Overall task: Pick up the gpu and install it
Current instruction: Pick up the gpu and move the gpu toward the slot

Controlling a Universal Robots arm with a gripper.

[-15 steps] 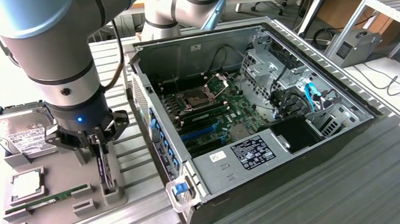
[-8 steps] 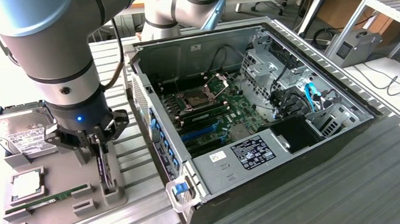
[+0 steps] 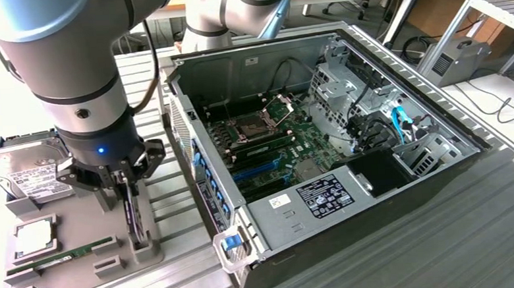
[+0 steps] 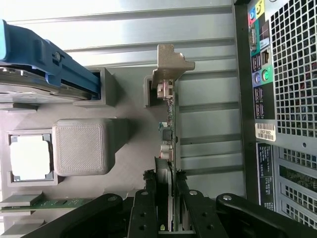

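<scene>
From the exterior view, the arm [image 3: 68, 61] reaches down over a grey tray [image 3: 76, 219] on the bench [image 3: 439, 253], at the exterior view's left of the open computer case [image 3: 209, 74]. This view looks into the case, at its motherboard, empty processor socket and cables. It also shows the tray's layout: a hard drive [image 3: 25, 168] at the far end, then a processor [image 3: 35, 238] and a RAM stick [image 3: 60, 258], with the gpu [image 3: 134, 213] standing on edge in a slot along the side of the tray nearest the case

The wrist view gives what the arm hides there: the gpu [image 4: 171, 131] is seen edge-on, its silver bracket [image 4: 168, 64] at the end far from the jaws and its lower edge seated in the tray [image 4: 133, 144]. The case's perforated rear panel [image 4: 292, 74] with its coloured ports stands just beside it. The jaws are mostly closed around the card, one of the black fingers [image 4: 143, 213] against each face, gripping it near the end away from the bracket. The processor [image 4: 29, 157], the hard drive [image 4: 29, 84] and the RAM stick [image 4: 49, 203] lie on the card's other side
</scene>
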